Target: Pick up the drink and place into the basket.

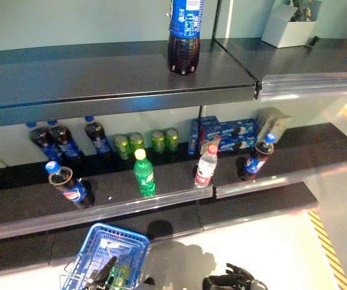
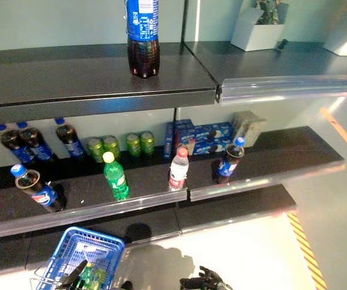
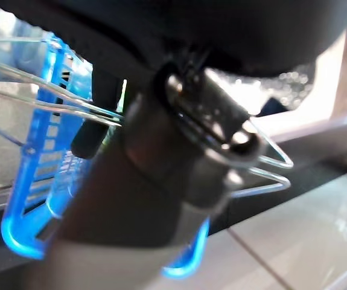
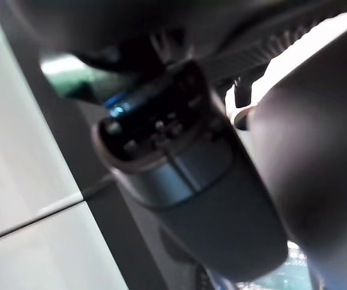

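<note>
Two dark hands show at the near edge of the head views. The left hand [image 1: 104, 270] is down in the blue basket [image 1: 129, 243], its fingers curled round the basket's thin wire handle [image 3: 270, 163] — the left wrist view shows the bright wire loops passing across the hand against the basket's slotted blue plastic wall. The right hand [image 1: 229, 279] hangs over the pale floor [image 1: 270, 248] with its fingers spread open and nothing in them. A green drink [image 1: 119, 275] lies inside the basket just beside the left hand; I cannot tell whether the hand touches it.

Behind stands a dark, smooth shelf unit with clear plastic strips along its front edges. On the top shelf [image 1: 70, 78] a tall cola bottle [image 1: 184, 36] with a blue label stands upright near the middle. On the middle shelf [image 1: 34, 205], near the front edge, stand a green bottle [image 1: 143, 173] with a yellow cap and a clear bottle [image 1: 206, 164] with a red cap — round green cans [image 1: 146, 142] and blue boxes [image 1: 224, 134] sit along the back.
</note>
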You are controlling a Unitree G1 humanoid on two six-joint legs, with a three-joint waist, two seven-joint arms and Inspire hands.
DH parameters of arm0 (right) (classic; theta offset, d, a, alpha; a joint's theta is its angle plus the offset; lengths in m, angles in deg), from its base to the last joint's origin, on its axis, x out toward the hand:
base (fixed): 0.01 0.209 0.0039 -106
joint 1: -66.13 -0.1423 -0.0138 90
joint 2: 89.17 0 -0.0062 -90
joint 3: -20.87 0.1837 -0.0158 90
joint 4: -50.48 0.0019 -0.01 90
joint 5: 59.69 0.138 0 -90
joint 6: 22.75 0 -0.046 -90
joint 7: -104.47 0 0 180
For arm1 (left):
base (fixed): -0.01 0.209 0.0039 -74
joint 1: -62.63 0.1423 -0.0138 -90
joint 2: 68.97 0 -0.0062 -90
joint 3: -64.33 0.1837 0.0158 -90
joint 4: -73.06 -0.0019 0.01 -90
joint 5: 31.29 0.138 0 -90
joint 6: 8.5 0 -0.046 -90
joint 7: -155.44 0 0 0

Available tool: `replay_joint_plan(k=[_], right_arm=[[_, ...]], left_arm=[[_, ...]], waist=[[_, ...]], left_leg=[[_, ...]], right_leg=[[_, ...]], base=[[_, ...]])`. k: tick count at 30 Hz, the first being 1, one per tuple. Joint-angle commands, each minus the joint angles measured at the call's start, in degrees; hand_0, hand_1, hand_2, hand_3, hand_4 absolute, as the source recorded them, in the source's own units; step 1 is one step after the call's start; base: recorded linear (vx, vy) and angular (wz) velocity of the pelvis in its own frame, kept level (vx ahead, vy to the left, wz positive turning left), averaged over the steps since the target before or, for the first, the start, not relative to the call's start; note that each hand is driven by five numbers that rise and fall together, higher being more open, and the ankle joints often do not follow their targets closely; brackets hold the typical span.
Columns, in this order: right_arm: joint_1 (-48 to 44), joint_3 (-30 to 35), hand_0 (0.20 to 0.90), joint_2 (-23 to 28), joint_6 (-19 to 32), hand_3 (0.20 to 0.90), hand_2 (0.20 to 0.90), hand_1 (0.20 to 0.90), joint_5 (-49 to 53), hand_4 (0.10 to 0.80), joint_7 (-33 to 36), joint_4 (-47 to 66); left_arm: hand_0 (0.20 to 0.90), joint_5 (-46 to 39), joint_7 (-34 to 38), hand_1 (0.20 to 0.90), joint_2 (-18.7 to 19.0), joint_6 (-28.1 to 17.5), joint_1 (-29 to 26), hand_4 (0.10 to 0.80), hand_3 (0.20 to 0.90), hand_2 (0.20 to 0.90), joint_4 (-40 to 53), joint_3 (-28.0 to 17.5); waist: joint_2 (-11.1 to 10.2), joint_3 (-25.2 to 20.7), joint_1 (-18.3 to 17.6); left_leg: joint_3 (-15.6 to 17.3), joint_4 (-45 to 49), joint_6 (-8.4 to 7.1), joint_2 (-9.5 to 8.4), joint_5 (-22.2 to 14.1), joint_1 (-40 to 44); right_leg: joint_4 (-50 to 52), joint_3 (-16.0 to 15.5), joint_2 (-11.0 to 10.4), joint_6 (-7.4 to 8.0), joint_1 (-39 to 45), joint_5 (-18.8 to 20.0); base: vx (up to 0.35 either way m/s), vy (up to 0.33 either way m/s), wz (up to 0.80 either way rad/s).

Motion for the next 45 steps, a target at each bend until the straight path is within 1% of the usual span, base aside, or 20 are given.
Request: replay_joint_plan(k=[1,3,4,6,8,13,14,16,17,18,19,21,23,24,26,27,33,37,41,45], right_arm=[[0.24,-1.20,0.900,0.86,0.33,0.900,0.900,0.900,0.29,0.800,0.25,3.32],[0.32,-0.77,0.900,0.90,0.35,0.900,0.900,0.900,0.99,0.800,0.78,3.36],[1.05,1.97,0.900,1.58,1.84,0.900,0.900,0.900,3.33,0.800,1.84,2.94],[1.00,3.25,0.900,2.33,2.93,0.900,0.900,0.900,2.15,0.800,1.46,1.98],[0.85,4.41,0.900,2.84,2.85,0.900,0.900,0.900,2.38,0.800,1.79,1.43],[0.80,5.10,0.900,2.54,2.64,0.900,0.900,0.900,2.90,0.800,2.33,0.65],[1.22,5.87,0.900,1.91,2.76,0.900,0.900,0.900,3.17,0.800,2.88,-0.65],[1.45,6.06,0.900,1.31,4.19,0.900,0.900,0.900,3.62,0.800,2.54,-1.31],[1.31,5.96,0.900,0.81,3.72,0.900,0.900,0.900,2.75,0.800,2.96,-0.96],[1.28,5.91,0.900,0.76,3.65,0.900,0.900,0.900,2.61,0.800,3.01,-0.89],[1.28,5.34,0.900,0.41,3.87,0.900,0.900,0.900,2.31,0.800,3.48,0.04],[1.44,5.05,0.900,0.32,3.86,0.900,0.900,0.900,3.44,0.800,3.94,1.30],[1.26,4.69,0.900,0.47,3.68,0.900,0.900,0.900,3.38,0.800,3.70,2.42],[1.21,4.33,0.900,0.37,4.19,0.900,0.900,0.900,2.29,0.800,3.38,2.35],[1.04,4.11,0.900,0.27,4.00,0.900,0.900,0.900,1.05,0.800,3.21,2.00],[0.81,3.87,0.900,0.22,3.67,0.900,0.900,0.900,-0.15,0.800,3.01,1.94],[1.03,1.26,0.900,1.36,2.22,0.900,0.900,0.900,-3.43,0.800,1.30,5.50],[2.82,0.55,0.900,3.15,2.34,0.900,0.900,0.900,-5.09,0.800,0.75,11.30],[4.23,-0.59,0.900,5.20,1.89,0.900,0.900,0.900,-8.63,0.800,-2.60,19.66],[6.76,-3.63,0.900,11.08,2.80,0.900,0.900,0.900,-12.53,0.800,-9.50,38.26]], left_arm=[[0.300,2.84,-2.73,0.300,-0.63,-3.54,-0.48,0.100,0.200,0.300,3.57,0.79],[0.300,3.58,-2.77,0.300,-0.85,-3.36,-0.58,0.100,0.200,0.300,3.52,0.76],[0.300,5.11,-3.05,0.300,-1.16,-1.76,-0.89,0.100,0.200,0.300,3.36,1.28],[0.300,3.54,-2.95,0.300,-1.30,-1.46,-0.27,0.100,0.200,0.300,3.37,1.36],[0.300,2.05,-2.92,0.300,-1.39,-1.89,0.41,0.100,0.200,0.300,3.17,0.85],[0.300,1.34,-3.47,0.300,-1.40,-2.89,0.42,0.100,0.200,0.300,1.84,-0.05],[0.300,1.07,-4.11,0.300,-0.78,-3.79,-0.49,0.100,0.200,0.300,0.07,-1.59],[0.300,0.81,-3.80,0.300,-0.58,-4.12,-1.02,0.100,0.200,0.300,0.05,-2.17],[0.300,0.26,-3.87,0.300,-0.26,-3.97,-1.09,0.100,0.200,0.300,0.17,-2.72],[0.300,0.26,-3.90,0.300,-0.15,-3.88,-1.09,0.100,0.200,0.300,0.23,-2.78],[0.300,2.14,-4.41,0.300,1.08,-2.88,-1.01,0.100,0.200,0.300,0.79,-3.11],[0.300,2.54,-3.93,0.300,1.78,-2.62,-1.38,0.100,0.200,0.300,1.03,-2.15],[0.300,1.34,-2.50,0.300,1.80,-2.65,-2.39,0.100,0.200,0.300,1.71,-2.09],[0.300,1.15,-2.81,0.300,1.66,-2.40,-3.10,0.100,0.200,0.300,1.57,-2.73],[0.300,0.72,-3.60,0.300,1.81,-2.00,-2.94,0.100,0.200,0.300,1.50,-2.81],[0.300,0.44,-3.83,0.300,2.04,-1.75,-2.48,0.100,0.200,0.300,1.60,-3.05],[0.300,1.10,-1.61,0.300,0.07,-2.60,-0.36,0.100,0.200,0.300,3.35,-2.43],[0.300,3.71,-1.17,0.300,-0.67,-1.91,0.90,0.100,0.200,0.300,3.87,-2.30],[0.300,4.67,-1.05,0.300,-0.91,-1.33,1.81,0.100,0.200,0.300,5.96,-2.60],[0.300,4.78,0.37,0.300,0.38,0.18,3.85,0.100,0.200,0.300,10.42,-2.97]], waist=[[-4.57,0.25,0.96],[-4.64,0.42,0.88],[-5.07,1.17,-0.32],[-5.51,1.10,-0.97],[-5.59,0.64,-1.38],[-5.03,-0.18,-1.99],[-4.64,-0.79,-2.41],[-4.51,-1.05,-2.78],[-4.31,-1.01,-3.25],[-4.23,-0.97,-3.36],[-3.23,-0.13,-4.41],[-2.94,0.33,-5.03],[-2.41,0.60,-4.91],[-2.11,0.50,-4.81],[-1.59,0.88,-4.82],[-1.29,0.82,-4.33],[-2.65,-0.50,-2.71],[-3.80,-0.45,-2.07],[-3.89,-0.39,-2.15],[-4.00,-0.79,-2.53]], left_leg=[[4.53,0.42,0.92,-3.42,5.38,-3.72],[6.26,0.92,0.99,-3.29,5.51,-4.35],[16.38,5.44,1.57,-3.80,4.00,-6.79],[20.07,9.97,2.84,-7.48,-0.68,-5.67],[19.54,11.95,3.77,-11.20,-3.93,-3.76],[18.40,8.16,4.17,-12.14,-3.45,-1.33],[16.69,3.06,4.24,-12.82,-2.11,1.59],[16.22,-0.33,4.62,-13.26,-1.31,3.26],[16.18,-2.50,5.07,-13.69,-0.48,4.30],[16.14,-2.83,5.21,-13.76,-0.38,4.44],[15.23,-4.75,6.07,-13.42,0.04,5.43],[13.89,-5.35,6.02,-12.99,0.36,5.65],[13.55,-4.76,5.36,-12.04,0.70,4.74],[13.23,-4.73,4.85,-11.58,0.62,4.20],[12.92,-5.14,4.40,-10.86,0.36,4.85],[13.81,-5.53,3.91,-9.67,0.25,5.37],[15.05,-4.51,1.16,-5.18,1.97,3.96],[14.29,-4.40,-0.45,-2.87,3.97,2.74],[13.70,-5.28,-1.01,-2.49,4.66,2.90],[13.68,-6.94,-1.20,-2.59,4.92,4.07]], right_leg=[[-4.38,-2.41,-3.49,0.37,4.62,2.83],[-4.45,-3.55,-3.34,0.18,4.86,2.69],[-4.78,-9.99,-3.19,-0.71,6.09,1.91],[-4.95,-12.26,-3.73,-0.54,6.35,2.20],[-4.16,-11.93,-3.09,-0.49,5.84,2.28],[-3.04,-10.98,-1.50,-0.80,5.20,1.54],[-2.11,-10.70,0.20,-0.88,5.51,1.41],[-0.64,-10.56,0.86,-0.36,4.99,2.12],[3.41,-10.92,1.09,0.96,2.88,4.10],[4.88,-10.88,1.01,1.35,2.00,4.59],[16.53,-8.86,0.67,4.33,-5.51,8.78],[16.12,-6.79,0.05,4.20,-6.60,8.33],[10.94,-6.43,-4.04,4.49,-4.63,7.51],[4.27,-4.25,-8.49,5.31,-4.03,10.38],[0.03,-2.39,-11.17,6.27,-3.98,13.94],[-3.14,-3.55,-12.15,6.80,-2.92,13.30],[-8.26,-5.68,-8.08,4.99,3.24,8.20],[-9.62,-8.41,-6.90,3.50,5.13,7.27],[-10.21,-9.44,-6.84,3.22,5.78,7.19],[-10.56,-9.81,-7.31,3.70,6.54,7.11]], base=[[-0.050,-0.224,0.71],[-0.089,-0.189,0.63],[-0.160,-0.230,0.92],[-0.159,-0.130,1.52],[-0.088,0.038,0.72],[-0.003,0.060,0.31],[0.032,0.149,0.60],[0.023,0.142,0.60],[-0.009,0.085,0.35],[-0.072,0.126,0.19],[-0.085,0.045,0.08],[-0.080,-0.043,0.17],[-0.087,-0.176,0.77],[-0.063,-0.258,0.94],[-0.027,-0.275,0.78],[-0.023,-0.266,0.47],[-0.024,-0.249,-0.07],[-0.048,-0.149,-0.18],[-0.039,-0.016,0.14],[0.008,0.032,0.06]])
